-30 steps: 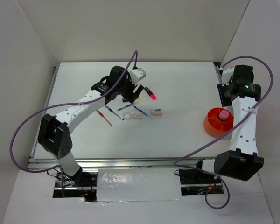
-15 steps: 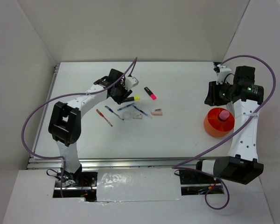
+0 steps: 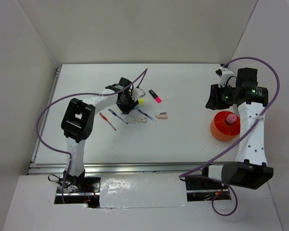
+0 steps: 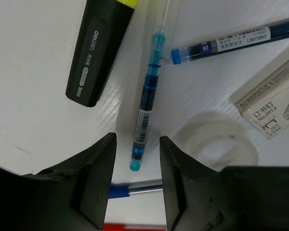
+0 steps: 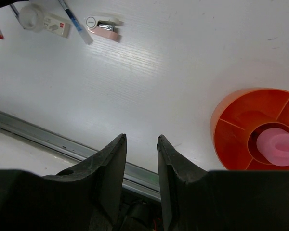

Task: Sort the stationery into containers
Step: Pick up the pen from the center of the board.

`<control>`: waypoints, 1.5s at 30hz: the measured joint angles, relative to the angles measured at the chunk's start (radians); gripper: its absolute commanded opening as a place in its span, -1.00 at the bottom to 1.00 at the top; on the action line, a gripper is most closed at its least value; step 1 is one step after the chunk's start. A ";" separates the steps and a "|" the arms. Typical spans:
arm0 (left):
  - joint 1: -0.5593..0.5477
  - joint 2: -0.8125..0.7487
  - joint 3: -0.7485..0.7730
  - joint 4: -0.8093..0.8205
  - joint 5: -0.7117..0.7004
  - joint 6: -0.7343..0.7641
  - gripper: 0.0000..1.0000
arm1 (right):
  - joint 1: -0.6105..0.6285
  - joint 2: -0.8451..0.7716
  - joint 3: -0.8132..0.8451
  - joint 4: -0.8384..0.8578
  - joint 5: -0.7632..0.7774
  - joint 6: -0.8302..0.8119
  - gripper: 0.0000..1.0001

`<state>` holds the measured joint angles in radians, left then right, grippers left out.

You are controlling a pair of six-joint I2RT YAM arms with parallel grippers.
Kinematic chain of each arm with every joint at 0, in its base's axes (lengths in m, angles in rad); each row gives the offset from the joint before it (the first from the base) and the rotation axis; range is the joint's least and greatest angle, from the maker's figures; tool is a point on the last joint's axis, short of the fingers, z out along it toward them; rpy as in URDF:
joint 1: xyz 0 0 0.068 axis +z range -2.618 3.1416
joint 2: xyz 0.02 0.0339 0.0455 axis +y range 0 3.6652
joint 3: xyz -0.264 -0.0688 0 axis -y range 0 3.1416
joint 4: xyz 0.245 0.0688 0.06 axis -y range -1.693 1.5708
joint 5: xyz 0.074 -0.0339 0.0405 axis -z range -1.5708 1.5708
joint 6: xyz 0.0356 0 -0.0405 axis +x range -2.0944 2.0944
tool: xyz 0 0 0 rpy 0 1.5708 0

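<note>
Top view: stationery clustered at 9 o'clock of the table [image 3: 183,139]; orange cup [image 3: 218,129] well apart at 3 o'clock, pink tube [image 3: 229,118] standing in its centre well. Left tool [image 4: 136,149] is low over the cluster, jaws open and straddling the tail end of the light-blue pen [image 4: 147,108], nothing gripped yet. From that pen we note the yellow-capped highlighter [image 4: 98,53] at 10 o'clock, the dark-blue pen [image 4: 231,41] at 2 o'clock, and the tape ring [image 4: 216,142] at 4 o'clock, just beside one finger. A second blue pen [image 4: 135,189] crosses under the jaws at 6 o'clock. Right tool [image 5: 141,144] hangs open and empty, cup at its 4 o'clock. Our worries: a pinch this near the pen's tip may let it swing or slip; closing could catch the crossing pen too or nudge the tape ring; and the carry to the cup is long.
</note>
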<state>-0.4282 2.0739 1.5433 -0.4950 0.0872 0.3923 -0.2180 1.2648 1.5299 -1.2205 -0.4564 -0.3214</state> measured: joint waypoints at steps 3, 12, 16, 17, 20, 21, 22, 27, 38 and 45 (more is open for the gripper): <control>0.000 0.013 0.000 0.002 0.000 0.002 -0.08 | 0.010 0.006 0.000 0.000 0.003 0.010 -0.22; 0.000 0.019 0.000 0.015 0.004 0.005 -0.30 | 0.057 0.019 0.000 0.000 0.008 0.030 -0.22; -0.003 0.019 0.000 0.021 0.001 0.005 -0.35 | 0.074 0.019 0.000 0.000 0.006 0.037 -0.20; -0.005 0.019 0.000 0.022 -0.005 0.005 -0.36 | 0.077 0.019 0.000 0.000 0.003 0.039 -0.20; -0.016 0.026 0.000 0.027 -0.031 0.010 -0.39 | 0.083 0.019 0.000 0.000 -0.002 0.043 -0.20; -0.021 0.029 0.002 0.030 -0.040 0.020 -0.40 | 0.084 0.019 0.000 0.000 -0.004 0.044 -0.19; -0.024 0.031 0.004 0.031 -0.047 0.023 -0.40 | 0.085 0.019 0.000 0.000 -0.004 0.044 -0.20; -0.030 0.041 0.020 0.025 -0.055 0.028 -0.57 | 0.085 0.019 0.000 0.000 -0.004 0.044 -0.19; -0.032 0.003 0.061 -0.030 0.033 0.023 -1.00 | 0.085 -0.010 -0.005 0.024 -0.076 0.048 -0.19; -0.066 -0.351 0.009 0.082 0.217 -0.039 -1.00 | 0.085 -0.084 -0.034 0.099 -0.269 0.081 0.04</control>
<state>-0.4938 1.7229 1.5524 -0.4129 0.3042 0.3538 -0.1329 1.1809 1.4956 -1.1213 -0.7250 -0.2401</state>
